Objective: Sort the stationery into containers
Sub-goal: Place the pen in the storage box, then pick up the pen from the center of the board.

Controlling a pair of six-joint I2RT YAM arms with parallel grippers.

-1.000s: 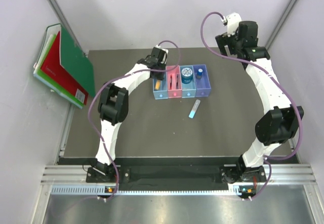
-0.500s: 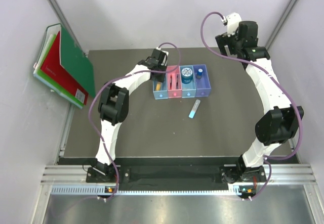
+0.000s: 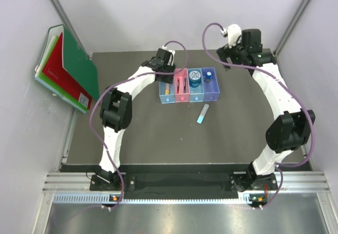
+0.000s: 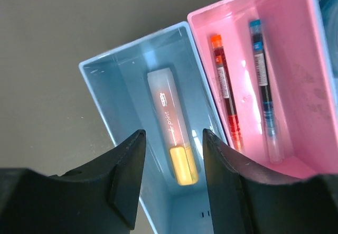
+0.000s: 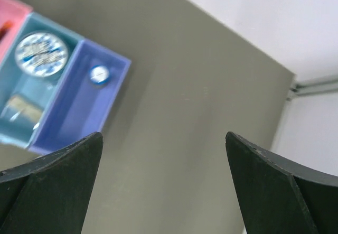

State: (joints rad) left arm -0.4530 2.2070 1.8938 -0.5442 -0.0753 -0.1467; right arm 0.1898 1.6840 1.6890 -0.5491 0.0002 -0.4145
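Yellow-pink stick (image 4: 172,131) inside light-blue bin (image 4: 112,103)

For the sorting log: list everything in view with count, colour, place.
Bins: four, light blue, pink, blue, violet; joined row.
Stick: one, yellow-pink; in light-blue bin.
Pens: two, red-black, blue; in pink bin.
Tin: one, blue; in blue bin.
Eraser: one, beige; in blue bin.
Bottle: one, blue; in violet bin.
Loose stick: one, light blue; on table before bins.
Folders: stack, green and red; against left wall.
Left arm: white; jaws open over light-blue bin.
Right arm: white; jaws open over far table.
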